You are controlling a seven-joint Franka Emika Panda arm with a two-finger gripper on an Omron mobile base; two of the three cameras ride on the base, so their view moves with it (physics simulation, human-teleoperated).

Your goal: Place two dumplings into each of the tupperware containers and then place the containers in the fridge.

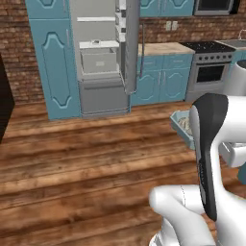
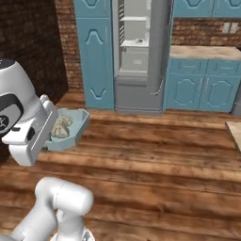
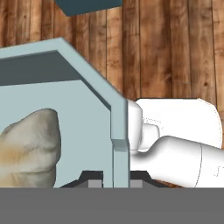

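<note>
My gripper [image 3: 114,179] is shut on the side wall of the pale blue tupperware container [image 3: 119,118], and its dark fingertips [image 3: 91,178] flank that wall. One beige dumpling [image 3: 28,148] lies inside, close to the camera. In the right base view the container [image 2: 83,121] hangs above the wooden floor at my hand, holding two dumplings [image 2: 61,126]. The left base view shows the container [image 1: 177,123] partly hidden behind my arm. The fridge [image 1: 98,57] stands ahead with its door [image 1: 130,43] swung open, showing pale shelves and a drawer; the right base view shows the fridge [image 2: 134,52] too.
Teal cabinets [image 1: 50,57] flank the fridge. A counter [image 1: 163,48] and a stove [image 1: 209,67] run to its right. Bare wooden floor [image 1: 86,158] lies between me and the fridge. A dark object [image 1: 5,103] stands at the left edge.
</note>
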